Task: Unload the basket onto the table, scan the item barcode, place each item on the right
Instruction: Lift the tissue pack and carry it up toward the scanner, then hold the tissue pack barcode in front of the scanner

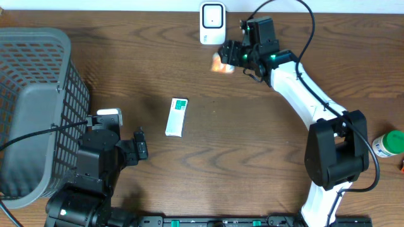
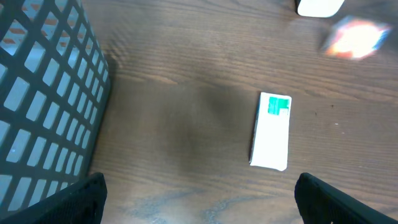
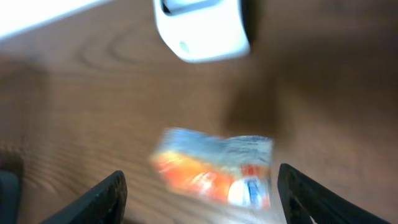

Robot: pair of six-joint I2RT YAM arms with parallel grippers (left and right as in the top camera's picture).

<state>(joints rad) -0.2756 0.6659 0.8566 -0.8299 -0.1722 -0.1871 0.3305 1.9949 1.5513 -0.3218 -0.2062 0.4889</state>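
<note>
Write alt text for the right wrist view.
A blurred orange-and-clear packet shows between the wide-spread fingers of the right tool, with a gap on its left side, over a brown wooden table. A white scanner sits at the top edge, just beyond the packet.

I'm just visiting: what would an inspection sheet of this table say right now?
Surface: wooden table, no spills seen.
Job's things: white scanner at far edge; orange packet near it, blurred; white box lying flat mid-table.
Clutter: green-capped bottle at right edge.
Grippers: left gripper jaws open, empty; right gripper jaws spread around the packet, no clear contact.
Cables: black cable loops at far right.
Surroundings: grey basket at left.
</note>
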